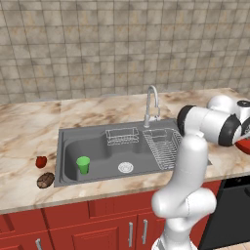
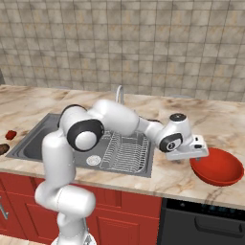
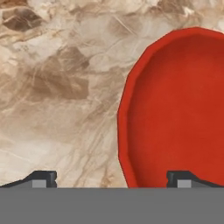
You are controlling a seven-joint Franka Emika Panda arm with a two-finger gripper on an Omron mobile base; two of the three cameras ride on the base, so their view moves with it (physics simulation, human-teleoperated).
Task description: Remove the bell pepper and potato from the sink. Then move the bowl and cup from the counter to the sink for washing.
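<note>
The red bowl [image 3: 175,109] rests on the marble counter right of the sink [image 1: 63,141]; it also shows as the bowl [image 2: 217,166] and the bowl [image 1: 243,145]. My gripper [image 3: 111,179] is open and points down over the bowl's left rim, one fingertip over the counter and one over the bowl's inside. The gripper [image 2: 196,154] hovers just above that rim. The green cup [image 1: 83,165] stands upright in the sink's left part. The bell pepper [image 1: 41,161] and the potato [image 1: 45,179] lie on the counter left of the sink.
A wire dish rack [image 1: 163,146] fills the sink's right part, and the chrome faucet [image 1: 152,102] rises behind it. A dark appliance [image 2: 206,222] sits under the counter below the bowl. The tiled wall runs along the back.
</note>
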